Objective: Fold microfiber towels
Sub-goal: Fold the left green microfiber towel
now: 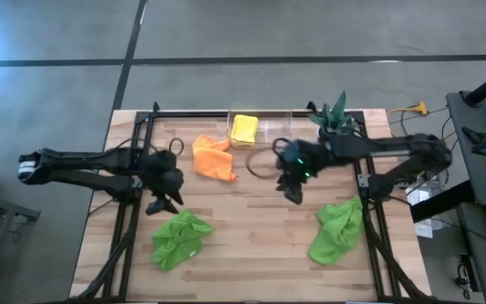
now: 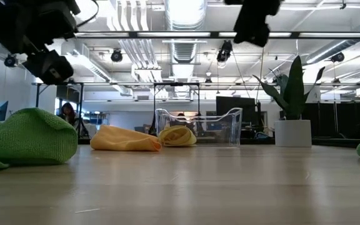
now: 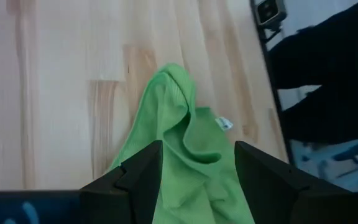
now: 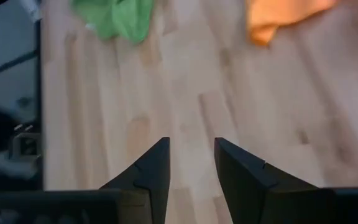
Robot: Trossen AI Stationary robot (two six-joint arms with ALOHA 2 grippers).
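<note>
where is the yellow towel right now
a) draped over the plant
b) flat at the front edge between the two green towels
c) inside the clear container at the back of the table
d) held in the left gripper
c: the yellow towel sits folded inside the clear container at the back of the table, beside the orange towel, and the low view shows it behind the container's clear wall.

My wooden table [image 1: 251, 228] carried two lime green towels, one crumpled near my left side [image 1: 180, 238] and one near my right [image 1: 337, 230]. Toward the far edge lay the orange towel [image 1: 213, 157], just beside a clear bin [image 1: 260, 128] holding the yellow towel [image 1: 244, 128], with a potted plant [image 1: 334, 114] at the far right corner.
</note>
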